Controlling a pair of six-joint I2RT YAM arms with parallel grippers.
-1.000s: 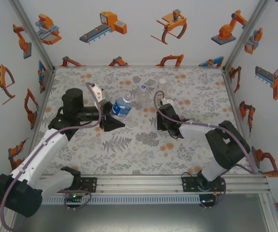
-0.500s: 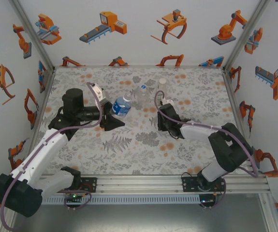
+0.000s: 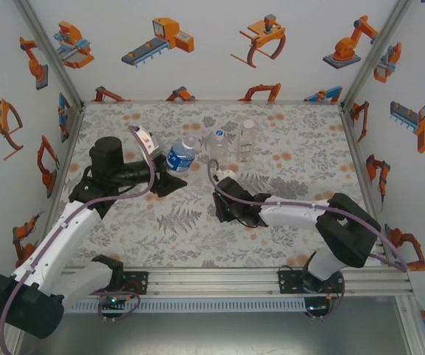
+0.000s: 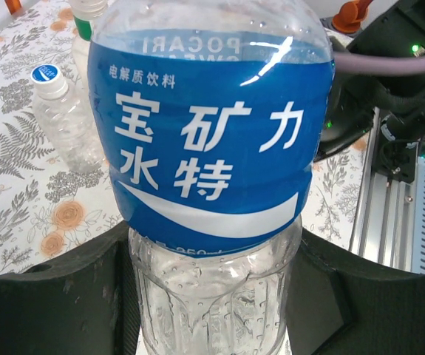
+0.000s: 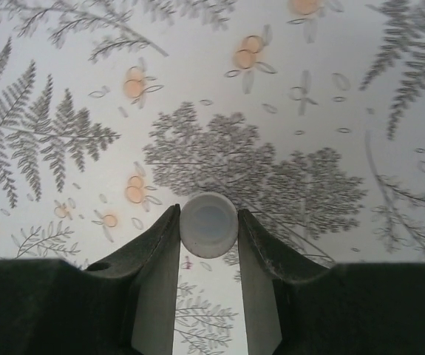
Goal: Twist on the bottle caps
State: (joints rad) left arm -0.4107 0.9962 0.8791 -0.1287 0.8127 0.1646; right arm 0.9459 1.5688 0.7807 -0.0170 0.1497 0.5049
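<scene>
Bottles line the far half of the floral surface [image 3: 308, 185] in the top view. The plain bottle [image 3: 218, 145] and the green-white bottle [image 3: 247, 139] stand upright just beside each other. To their left, the blue-label bottle [image 3: 182, 157] is clamped in the left hand [image 3: 172, 170]. The right hand [image 3: 223, 208] sits low over the middle of the surface, apart from the bottles.

From the left wrist, the blue-label bottle [image 4: 212, 170] is gripped at its clear lower body between the dark fingers [image 4: 49, 296]. The plain bottle [image 4: 64, 122] stands behind on the left with a printed cap [image 4: 46, 74] on its neck.

From the right wrist, the right hand [image 5: 208, 233] is narrow, and its fingers [image 5: 155, 251] pinch a white cap [image 5: 208, 223] by its sides. The cap is held clear of the surface [image 5: 330, 89].
</scene>
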